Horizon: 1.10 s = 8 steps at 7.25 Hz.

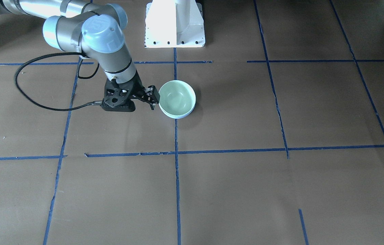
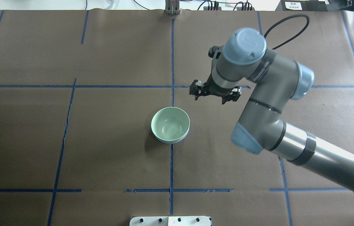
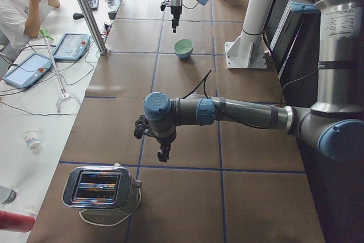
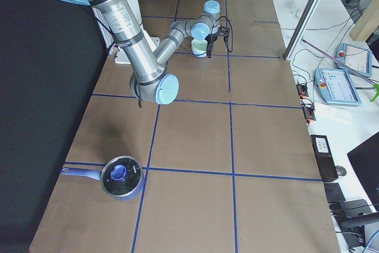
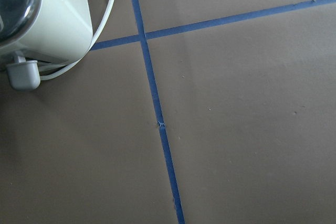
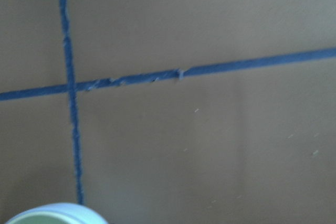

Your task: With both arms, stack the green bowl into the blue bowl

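The pale green bowl (image 2: pixel 170 124) sits nested inside the blue bowl (image 2: pixel 170 141), of which only a thin rim shows beneath it. The stack stands near the table's middle, on a blue tape line, and also shows in the front view (image 1: pixel 177 98). My right gripper (image 2: pixel 214 93) is open and empty. It hovers above the table, beyond and to the right of the stack, apart from it. A bowl rim (image 6: pixel 52 212) shows at the bottom left of the right wrist view. My left gripper (image 3: pixel 164 153) hangs above the table near a toaster; I cannot tell whether it is open or shut.
A chrome toaster (image 3: pixel 99 187) with a white cord stands at the table's left end. A blue-lidded pot (image 4: pixel 121 177) sits at the right end. The white pedestal base (image 1: pixel 174 23) is on the near side of the stack. An operator (image 3: pixel 17 4) sits beside the table.
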### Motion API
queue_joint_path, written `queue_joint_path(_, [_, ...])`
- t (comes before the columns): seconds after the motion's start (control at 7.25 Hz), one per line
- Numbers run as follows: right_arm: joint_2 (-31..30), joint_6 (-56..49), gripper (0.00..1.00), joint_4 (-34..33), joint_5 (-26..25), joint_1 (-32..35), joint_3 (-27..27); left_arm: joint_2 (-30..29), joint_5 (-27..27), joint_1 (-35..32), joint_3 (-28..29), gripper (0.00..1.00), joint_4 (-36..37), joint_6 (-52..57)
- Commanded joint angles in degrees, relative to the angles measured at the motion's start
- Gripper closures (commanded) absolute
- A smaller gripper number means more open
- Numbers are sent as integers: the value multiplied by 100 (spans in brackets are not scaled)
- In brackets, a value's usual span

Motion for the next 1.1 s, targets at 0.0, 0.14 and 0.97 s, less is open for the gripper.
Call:
queue_joint_path(0.0, [-686,-2635,0,-582,866,1463,41,2,41,13,15,0,1,-238])
queue_joint_path(0.14, [-1317,-4102,0,-591,1200,2192,59,46,50,14,15,0,-42,-194])
queue_joint_path(0.97, [-3992,-7870,0,-530,1291,4667,-73,265,532,-13,-28,0,-404,-211])
